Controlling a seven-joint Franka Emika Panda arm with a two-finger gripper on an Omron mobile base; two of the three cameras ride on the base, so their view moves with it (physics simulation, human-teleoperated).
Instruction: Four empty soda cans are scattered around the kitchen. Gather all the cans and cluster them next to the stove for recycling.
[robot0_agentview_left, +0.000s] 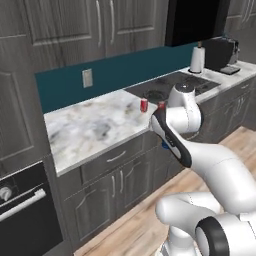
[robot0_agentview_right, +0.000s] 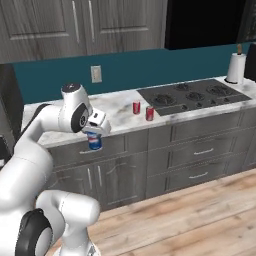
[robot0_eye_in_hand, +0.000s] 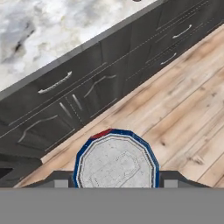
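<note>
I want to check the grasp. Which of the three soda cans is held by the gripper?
The blue soda can, hanging in the gripper in front of the drawers. The two red cans stand on the counter beside the stove.

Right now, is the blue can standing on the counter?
No: the gripper holds the blue can in front of the cabinets, below the counter edge.

The blue can (robot0_agentview_right: 95, 142) carries a red-white marking and a silver top (robot0_eye_in_hand: 116, 162). Two red cans (robot0_agentview_right: 136, 107) (robot0_agentview_right: 149, 113) with white marking have silver tops. The counter (robot0_agentview_right: 117, 117) is white marble veined with grey. The stove (robot0_agentview_right: 195, 96) is dark grey with black burners. The backsplash (robot0_agentview_right: 150, 67) is teal, the cabinets (robot0_agentview_right: 200, 150) dark grey woodgrain, the floor (robot0_agentview_right: 200, 215) light brown planks. The paper roll (robot0_agentview_right: 235, 67) is white with a brown top.
</note>
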